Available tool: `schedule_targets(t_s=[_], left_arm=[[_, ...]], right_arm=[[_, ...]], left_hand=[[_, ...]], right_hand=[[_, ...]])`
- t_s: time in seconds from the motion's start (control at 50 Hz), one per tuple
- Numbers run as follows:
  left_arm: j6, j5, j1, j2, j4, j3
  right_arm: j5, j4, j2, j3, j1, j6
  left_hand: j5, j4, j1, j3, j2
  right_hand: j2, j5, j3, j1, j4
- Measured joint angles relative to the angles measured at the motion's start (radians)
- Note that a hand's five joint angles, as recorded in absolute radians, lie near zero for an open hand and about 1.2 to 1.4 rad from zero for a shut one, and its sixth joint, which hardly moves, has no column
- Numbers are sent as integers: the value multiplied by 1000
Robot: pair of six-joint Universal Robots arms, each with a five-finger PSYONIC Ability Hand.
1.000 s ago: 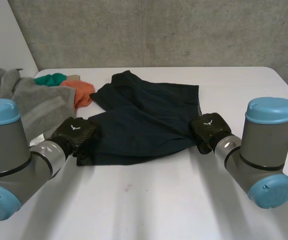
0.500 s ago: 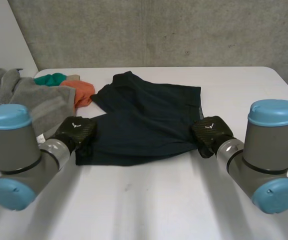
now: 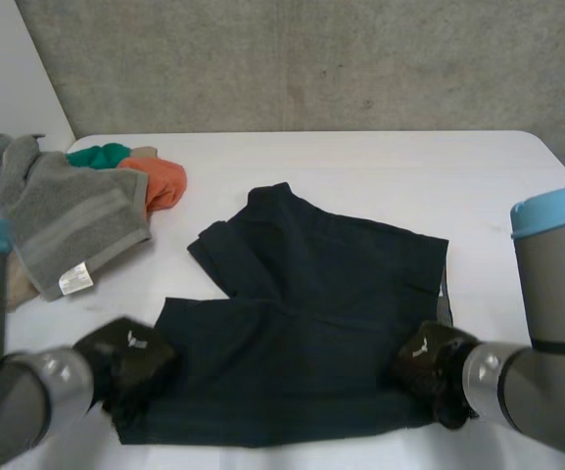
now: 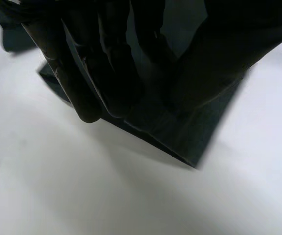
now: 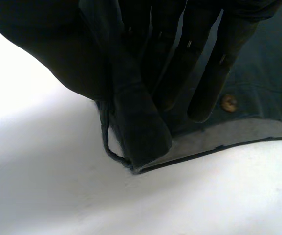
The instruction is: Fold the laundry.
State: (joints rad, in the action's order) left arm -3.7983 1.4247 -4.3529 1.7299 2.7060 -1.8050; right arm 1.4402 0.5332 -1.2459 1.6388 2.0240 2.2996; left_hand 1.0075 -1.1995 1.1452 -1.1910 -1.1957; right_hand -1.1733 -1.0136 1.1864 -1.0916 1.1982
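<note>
A pair of dark navy shorts (image 3: 311,313) lies spread on the white table (image 3: 360,166), its waist edge on the right. My left hand (image 3: 130,357) grips the near left corner. In the left wrist view its fingers (image 4: 106,58) and thumb close on the corner of the shorts (image 4: 189,137). My right hand (image 3: 429,357) holds the near right corner. In the right wrist view its fingers (image 5: 180,49) pinch a fold of the shorts (image 5: 258,83) against the thumb, beside a brown button (image 5: 227,103).
A grey towel (image 3: 67,211) lies at the far left of the table, with an orange cloth (image 3: 160,181) and a green cloth (image 3: 96,155) behind it. The table's far right part is bare white.
Both hands have drawn the shorts towards the table's near edge. The left hand's fingers have closed on the corner.
</note>
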Motion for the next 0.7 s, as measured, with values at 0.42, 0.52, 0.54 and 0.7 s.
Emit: schedule_targets(t_s=[0.42,0.52,0.54,0.7], left_arm=[[249,121,2,244,856,878],[313,116,-10,237,946,882],[318,113,-12,242,938,878],[312,111,-21,288,829,762]], right_arm=[[105,-987,168,-721,-70,386],[66,-1174,182,-704,-72,424],[58,-1180,195,-705,-72,427],[34,-1047,315,-719,-63,421]], left_hand=[[0,-1,0,-1,-2],[0,-1,0,-1,-2],[0,-1,0,-1,-2],[0,-1,0,-1,-3]], right_hand=[[0,0,4,0,1],[0,0,4,0,1],[0,0,4,0,1],[0,0,4,0,1]])
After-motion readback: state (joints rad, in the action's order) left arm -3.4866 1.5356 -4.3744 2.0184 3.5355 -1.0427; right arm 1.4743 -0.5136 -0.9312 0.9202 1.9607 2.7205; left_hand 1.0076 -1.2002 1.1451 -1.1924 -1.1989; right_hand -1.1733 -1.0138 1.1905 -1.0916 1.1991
